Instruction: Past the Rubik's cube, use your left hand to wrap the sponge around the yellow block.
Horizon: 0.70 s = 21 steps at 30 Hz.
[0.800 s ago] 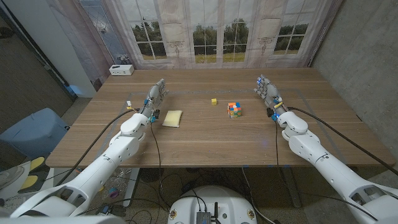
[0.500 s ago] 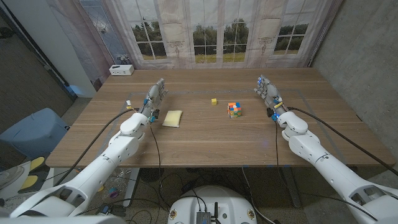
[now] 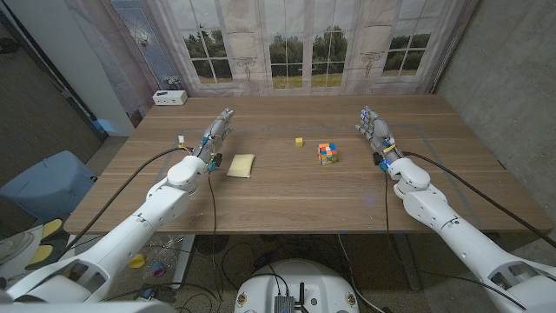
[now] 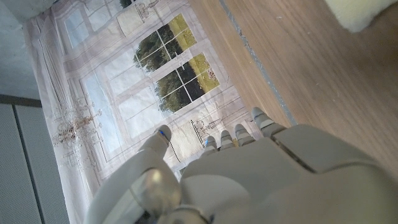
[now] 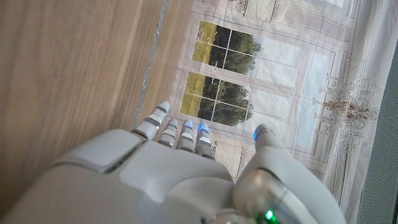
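left hand point(image 3: 217, 135) spread, holding nothing, just left of sponge point(image 3: 241, 165) | right hand point(image 3: 374, 129) spread, holding nothing | yellow block point(image 3: 298, 141) near Rubik's cube point(image 3: 327, 153), apart from sponge | since earlier: left forearm shifted slightly, things unmoved

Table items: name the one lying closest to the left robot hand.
The sponge, a pale yellow pad just beside the left robot hand. The yellow block and Rubik's cube sit farther toward the middle.

Matt wood table point(image 3: 287, 187) (visible grain); porous foam sponge point(image 3: 241, 165).
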Motion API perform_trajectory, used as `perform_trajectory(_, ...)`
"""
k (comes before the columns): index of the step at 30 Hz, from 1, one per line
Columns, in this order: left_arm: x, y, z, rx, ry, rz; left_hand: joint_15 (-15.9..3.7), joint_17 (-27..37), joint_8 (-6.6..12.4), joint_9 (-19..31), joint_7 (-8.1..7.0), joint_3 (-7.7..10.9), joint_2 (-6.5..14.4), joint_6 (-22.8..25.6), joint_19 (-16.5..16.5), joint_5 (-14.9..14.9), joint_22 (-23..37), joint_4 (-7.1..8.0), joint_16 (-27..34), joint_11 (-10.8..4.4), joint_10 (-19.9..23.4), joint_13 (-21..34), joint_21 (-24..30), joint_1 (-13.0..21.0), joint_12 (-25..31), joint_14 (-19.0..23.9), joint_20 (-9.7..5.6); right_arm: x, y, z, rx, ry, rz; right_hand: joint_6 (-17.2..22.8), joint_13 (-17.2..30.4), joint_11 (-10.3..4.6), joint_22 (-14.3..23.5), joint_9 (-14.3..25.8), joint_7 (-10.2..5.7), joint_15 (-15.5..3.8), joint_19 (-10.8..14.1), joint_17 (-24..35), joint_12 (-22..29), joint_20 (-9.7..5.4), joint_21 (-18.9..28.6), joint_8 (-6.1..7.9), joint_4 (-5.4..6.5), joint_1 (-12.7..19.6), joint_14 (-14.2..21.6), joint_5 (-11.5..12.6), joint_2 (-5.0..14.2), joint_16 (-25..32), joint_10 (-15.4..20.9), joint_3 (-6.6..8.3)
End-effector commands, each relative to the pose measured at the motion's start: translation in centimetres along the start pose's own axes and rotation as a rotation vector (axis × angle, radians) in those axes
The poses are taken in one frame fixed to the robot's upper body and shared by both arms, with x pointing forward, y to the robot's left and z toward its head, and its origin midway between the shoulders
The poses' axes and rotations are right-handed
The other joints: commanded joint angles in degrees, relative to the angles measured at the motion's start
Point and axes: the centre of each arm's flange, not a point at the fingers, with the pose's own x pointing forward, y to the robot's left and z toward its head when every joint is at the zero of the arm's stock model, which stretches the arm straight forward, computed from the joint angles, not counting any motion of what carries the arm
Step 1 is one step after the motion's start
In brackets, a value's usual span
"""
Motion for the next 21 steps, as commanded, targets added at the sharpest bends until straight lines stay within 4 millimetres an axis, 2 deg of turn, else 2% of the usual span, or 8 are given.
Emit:
perform_trajectory(1, -1.1, 0.4, 1.5, 0.26, 0.01, 0.001, -0.05, 0.2, 0.53, 0.0, 0.08, -0.01, -0.6, 1.3, 0.8, -0.1, 0.1, -0.8, 0.3, -0.02, 1.3, 0.1, 0.1, 0.5, 0.7, 1.1, 0.59, -0.6, 0.5, 0.1, -0.002, -0.004, -0.004, 0.8, 0.2, 0.29, 0.2, 0.2, -0.25, 0.86, 0.1, 0.2, 0.3, 0.39, 0.5, 0.45, 0.05, 0.0, -0.1, 0.3, -0.13, 0.6, 0.6, 0.2)
perform_trajectory(9, -1.8, 0.9, 2.4, 0.382, 0.013, -0.028, -0.53, 0.2, 0.45, 0.0, 0.04, -0.31, -1.0, 2.4, 2.0, -0.2, 0.2, -1.75, 0.3, -0.24, 2.7, 0.1, 0.2, 1.1, 0.9, 2.4, 0.23, -1.3, 1.3, 0.1, -0.003, -0.009, -0.008, 1.1, 0.3, 0.66, 0.2, 0.2, -0.29, 1.04, 0.1, 0.2, 0.4, 0.51, 0.5, 0.49, 0.03, -0.1, 0.0, 0.2, -0.12, 0.6, 0.9, 0.17)
perform_trajectory(14, -2.0, 1.1, 3.1, 0.482, 0.016, -0.054, -0.88, 0.2, 0.35, 0.0, -0.38, -0.66, -1.8, 2.9, 2.7, -0.3, 0.1, -2.69, 0.2, -0.94, 3.3, 0.1, 0.2, 1.6, 0.9, 3.0, 0.02, -1.9, 2.0, 0.2, -0.01, -0.012, -0.011, 1.2, 0.3, 0.73, 0.2, 0.2, -0.27, 1.14, 0.2, 0.3, 0.4, 0.54, 0.6, 0.5, 0.01, -0.1, 0.1, 0.2, -0.12, 0.6, 0.9, 0.15)
perform_trajectory(21, -2.0, 1.5, 4.2, 0.612, 0.021, -0.113, -1.49, 0.3, 0.33, 0.1, -0.8, -0.9, -2.6, 3.4, 3.5, -0.4, 0.1, -3.72, 0.1, -1.46, 3.8, 0.1, 0.3, 2.3, 0.9, 3.5, -0.46, -3.5, 3.2, 0.3, -0.015, -0.023, -0.027, 1.3, 0.3, 0.77, 0.2, 0.2, -0.19, 1.13, 0.2, 0.3, 0.4, 0.55, 0.6, 0.5, -0.02, -0.2, 0.2, 0.2, -0.13, 0.6, 1.1, 0.13)
